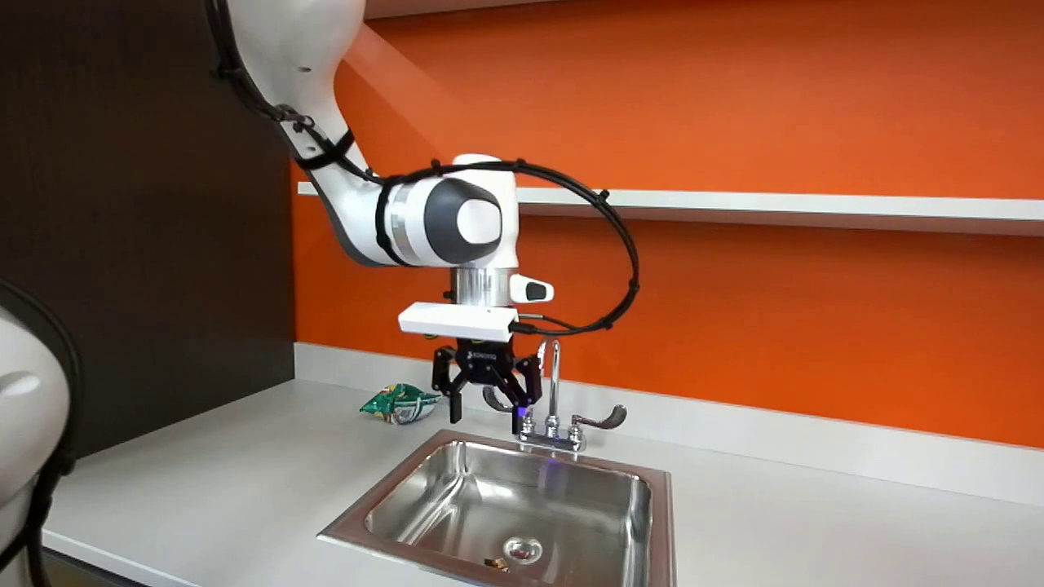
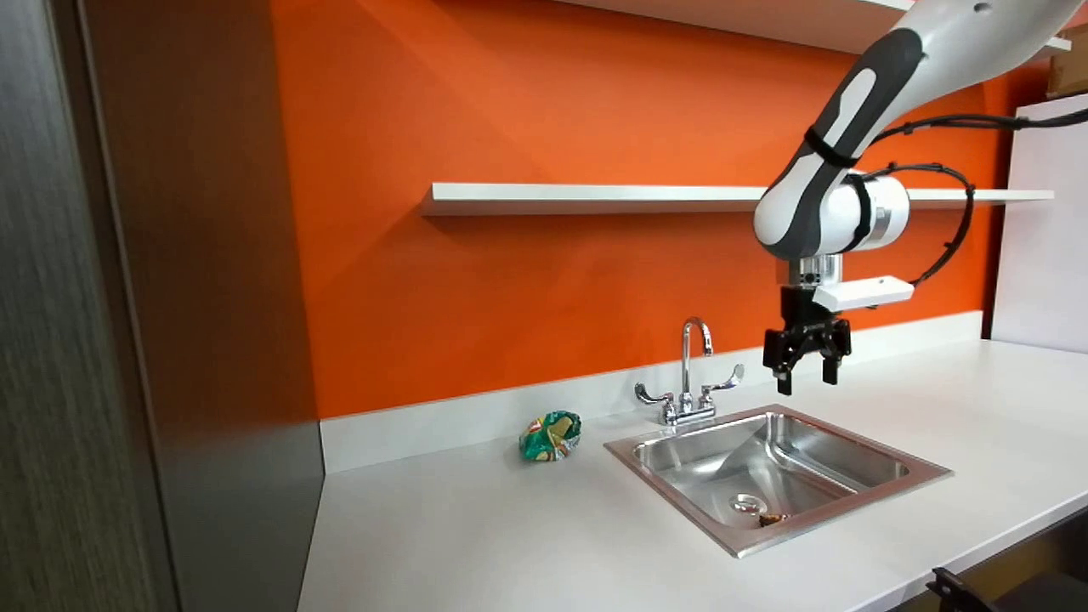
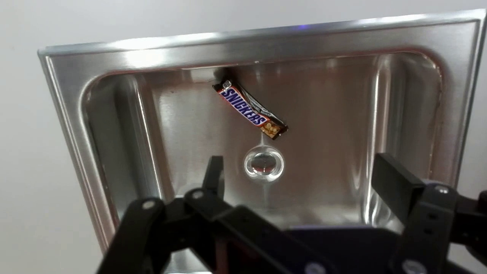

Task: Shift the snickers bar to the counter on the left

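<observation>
Your fingers are spread — the bar, toward twelve o'clock from the drain in the wrist view, seems light, firm, slick — pinch mid-length.

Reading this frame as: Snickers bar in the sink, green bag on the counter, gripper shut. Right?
One thing off: the gripper is open, not shut. The wrist view shows it spread wide and holding nothing. The rest stands: the Snickers bar is in the sink, and the green bag is on the counter.
</observation>
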Tool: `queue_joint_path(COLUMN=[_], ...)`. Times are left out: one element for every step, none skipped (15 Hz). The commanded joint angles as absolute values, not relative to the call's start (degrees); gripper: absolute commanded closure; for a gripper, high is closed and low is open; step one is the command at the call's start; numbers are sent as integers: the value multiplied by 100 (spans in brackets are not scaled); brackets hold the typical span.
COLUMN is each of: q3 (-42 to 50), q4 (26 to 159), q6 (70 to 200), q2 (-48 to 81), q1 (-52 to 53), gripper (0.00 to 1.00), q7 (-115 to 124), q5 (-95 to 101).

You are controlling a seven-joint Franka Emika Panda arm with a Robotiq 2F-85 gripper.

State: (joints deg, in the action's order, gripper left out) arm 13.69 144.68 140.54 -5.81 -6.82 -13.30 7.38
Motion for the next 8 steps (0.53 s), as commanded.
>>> queue_joint_path(q3=[1332, 1322, 1308, 1290, 1274, 1258, 1243, 1234], q4=[14297, 14265, 14236, 14200, 14167, 14133, 14092, 14061], q6=[14565, 14696, 14816, 14929, 15025, 15128, 15232, 15307], q2=[83, 256, 422, 592, 743, 900, 1072, 1204], q1=[-872, -896, -916, -933, -949, -960, -972, -984], gripper=[0, 0, 0, 0, 0, 0, 0, 0], q7=[-1493, -1507, -1503, -1498, -1489, -1472, -1471, -1459], q5=[730, 704, 690, 673, 664, 669, 656, 666])
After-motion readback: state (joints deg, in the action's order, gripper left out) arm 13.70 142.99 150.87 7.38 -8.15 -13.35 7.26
